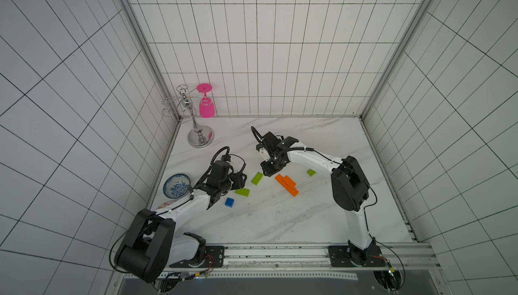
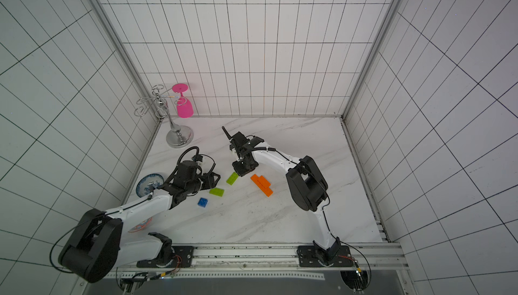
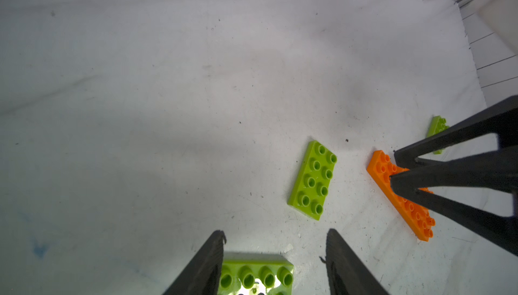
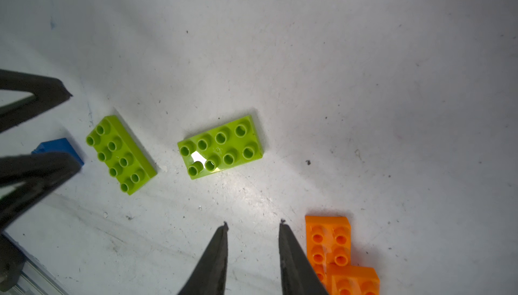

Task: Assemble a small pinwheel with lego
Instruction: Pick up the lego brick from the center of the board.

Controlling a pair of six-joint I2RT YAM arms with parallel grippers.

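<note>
Orange lego bricks joined into a stepped stem (image 1: 287, 185) (image 2: 262, 185) lie mid-table. My right gripper (image 1: 270, 173) (image 4: 253, 224) hovers just beside its end (image 4: 328, 240), open a little with nothing between the fingers. My left gripper (image 1: 241, 184) (image 3: 276, 234) is open above a lime-green brick (image 1: 242, 192) (image 3: 256, 275). That brick is clear of both fingers. A second lime-green brick (image 1: 256, 178) (image 4: 221, 146) lies loose between the grippers. A third one (image 1: 311, 172) lies beyond the stem. A blue square brick (image 1: 229, 202) (image 2: 202, 202) sits apart.
A chrome glass rack (image 1: 200, 136) with a pink glass (image 1: 207, 108) hanging from it stands at the back left. A blue-patterned bowl (image 1: 176, 185) and an orange-patterned plate (image 1: 165, 205) sit by the left wall, partly under my left arm. Tiled walls enclose the table.
</note>
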